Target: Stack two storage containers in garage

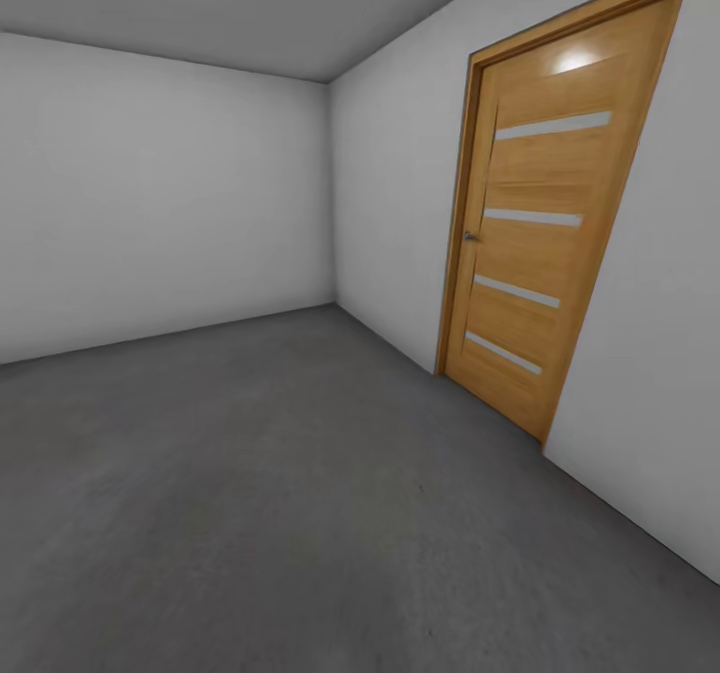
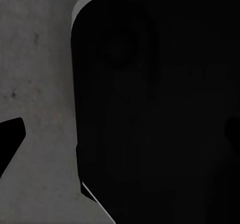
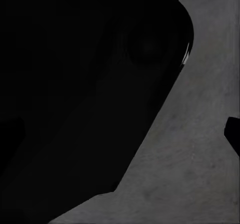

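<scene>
- Location: the garage. The head view takes in a bare room with plain white walls (image 1: 170,193), a grey ceiling (image 1: 250,3) and the floor (image 1: 300,513) of dark, mottled concrete.
- Edges: the floor meets the far wall along a straight line that rises slightly toward the corner (image 1: 332,303); from there the right-hand wall runs back toward the camera along the floor's right margin.
- Door: an orange-brown wooden door (image 1: 545,223) with four pale horizontal slits sits in the right-hand wall. It stands shut in its frame, with a small handle (image 1: 468,236) on its left edge.
- Open room: the concrete runs unbroken from the near edge of the head view to the far wall and across to the door's threshold.
- Left wrist view: a large black rounded body of the robot (image 2: 160,109) lies close to the lens, with grey concrete beside it. A dark wedge (image 2: 10,139) enters at one margin; whether it is a finger I cannot tell.
- Right wrist view: a like black mass (image 3: 85,94) covers most of the picture, concrete beyond it, and a small dark tip (image 3: 233,134) at the edge.
- Pincers: for both, left and right, I cannot tell whether the fingers are apart or together.
- Difference between views: the head view alone gives walls, door and ceiling; the wrist views give floor texture at close range.
- Storage containers: their place cannot be told.
</scene>
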`<state>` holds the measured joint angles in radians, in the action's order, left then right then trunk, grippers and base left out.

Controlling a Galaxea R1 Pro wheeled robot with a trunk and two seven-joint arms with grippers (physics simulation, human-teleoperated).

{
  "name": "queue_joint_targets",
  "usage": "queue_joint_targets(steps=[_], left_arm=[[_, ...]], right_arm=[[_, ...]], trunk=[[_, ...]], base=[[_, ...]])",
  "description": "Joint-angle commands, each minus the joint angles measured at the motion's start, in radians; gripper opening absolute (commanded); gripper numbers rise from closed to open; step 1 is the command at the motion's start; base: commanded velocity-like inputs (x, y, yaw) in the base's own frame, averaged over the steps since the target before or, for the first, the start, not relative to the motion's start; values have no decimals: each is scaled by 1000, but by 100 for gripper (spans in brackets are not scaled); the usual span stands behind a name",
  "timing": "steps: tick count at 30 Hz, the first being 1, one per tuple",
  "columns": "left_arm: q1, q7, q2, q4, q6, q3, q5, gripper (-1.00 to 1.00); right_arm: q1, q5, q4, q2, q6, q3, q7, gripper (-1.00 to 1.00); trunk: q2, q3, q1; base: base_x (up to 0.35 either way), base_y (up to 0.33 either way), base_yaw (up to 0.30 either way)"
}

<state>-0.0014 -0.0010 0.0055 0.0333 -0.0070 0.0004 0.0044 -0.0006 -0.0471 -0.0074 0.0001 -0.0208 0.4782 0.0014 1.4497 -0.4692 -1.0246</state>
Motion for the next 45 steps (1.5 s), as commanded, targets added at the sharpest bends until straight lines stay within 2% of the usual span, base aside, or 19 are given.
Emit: queue_joint_targets(steps=[1,34,45], left_arm=[[0,0,0,1,0,0,0,100],[0,-7,1,25,-4,8,12,100],[0,1,1,25,-2,7,30,100]], right_arm=[[0,-5,0,0,-2,5,0,100],[0,-4,0,-2,-6,7,0,100],[0,-3,0,-2,-7,8,0,100]], trunk=[[0,-1,0],[0,-1,0],[0,-1,0]], base=[[242,0,0],[307,0,0],[315,0,0]])
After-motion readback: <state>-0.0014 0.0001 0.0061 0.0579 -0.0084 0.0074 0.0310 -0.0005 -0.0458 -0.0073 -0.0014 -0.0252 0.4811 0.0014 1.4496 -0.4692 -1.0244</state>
